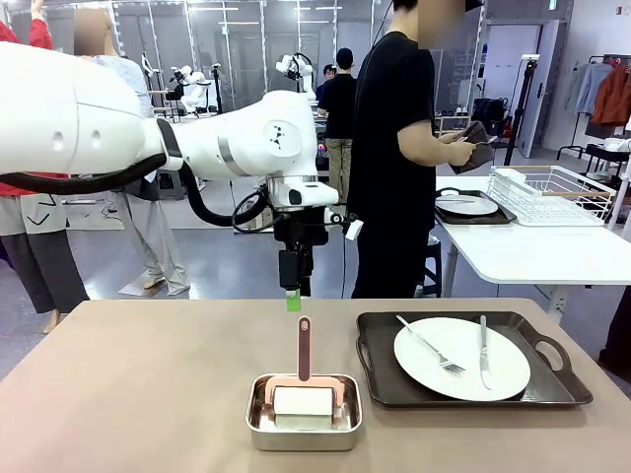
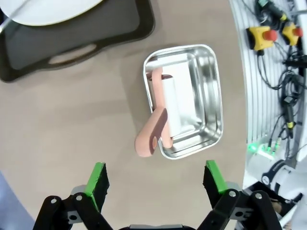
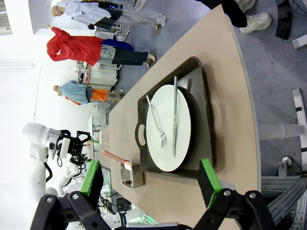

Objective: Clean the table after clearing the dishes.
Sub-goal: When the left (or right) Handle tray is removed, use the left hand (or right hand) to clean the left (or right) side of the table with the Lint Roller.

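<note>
Nearest the robot's edge of the table sits one small steel pan. One roller lies in it, white roll inside and pink handle reaching out over the far rim. Just to the right is one dark tray carrying one white plate, with one fork and one knife lying on it.

The right claw hovers off the table's end, its two fingers spread wide and gripping nothing. Farther back, the left claw hangs above the table behind the pan, likewise wide open and empty.

Beyond the far edge stands one person, holding something dark. Beside them, a white-topped table bears a second tray with a second plate, next to one white wire rack.
</note>
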